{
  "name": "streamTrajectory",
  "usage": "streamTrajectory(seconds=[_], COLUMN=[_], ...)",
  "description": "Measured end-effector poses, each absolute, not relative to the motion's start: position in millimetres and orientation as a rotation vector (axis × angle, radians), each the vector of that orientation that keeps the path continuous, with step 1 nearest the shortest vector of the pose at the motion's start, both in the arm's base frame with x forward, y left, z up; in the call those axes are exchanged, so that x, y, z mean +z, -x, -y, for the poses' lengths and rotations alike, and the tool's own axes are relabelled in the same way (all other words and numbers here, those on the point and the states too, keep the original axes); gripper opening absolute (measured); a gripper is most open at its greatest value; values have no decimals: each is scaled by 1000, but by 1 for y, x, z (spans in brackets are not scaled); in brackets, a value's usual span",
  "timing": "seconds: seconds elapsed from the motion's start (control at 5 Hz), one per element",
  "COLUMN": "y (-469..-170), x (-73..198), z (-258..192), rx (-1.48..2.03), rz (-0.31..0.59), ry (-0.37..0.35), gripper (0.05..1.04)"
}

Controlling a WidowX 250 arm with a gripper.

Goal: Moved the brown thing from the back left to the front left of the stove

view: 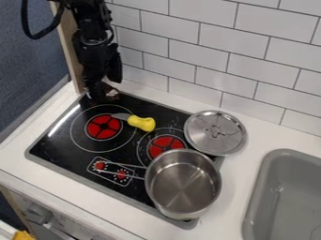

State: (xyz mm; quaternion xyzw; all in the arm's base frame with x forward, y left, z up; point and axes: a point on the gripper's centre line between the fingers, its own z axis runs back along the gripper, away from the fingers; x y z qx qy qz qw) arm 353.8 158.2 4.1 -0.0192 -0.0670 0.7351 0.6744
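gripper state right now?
Gripper: at the brown thing, back left of the stove; can't tell whether open, closed or holding it.

Likely a kitchen: stove (55,146), sink (285,201)

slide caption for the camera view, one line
Black gripper at a brown thing, back left of the stove, near a yellow-handled utensil, steel pot and lid.

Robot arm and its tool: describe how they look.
The arm is black, built of chunky, angular segments with small pale glints. A thick black cable makes a wide loop beside its upper part. The tool is black too, a narrower shape; I can make out no markings on either.
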Motion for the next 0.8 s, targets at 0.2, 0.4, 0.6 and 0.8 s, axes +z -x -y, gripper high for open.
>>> streamTrajectory(seconds=[0.2,0.4,0.6,0.8], y=[-353,-355,-353,-350], x=[-8,-9,-10,-9], z=[-166,-167,-166,-166], rx=[1677,1700,1713,1721], rz=[130,160,176,187], ry=[35,46,51,45], gripper=[668,375,190,113])
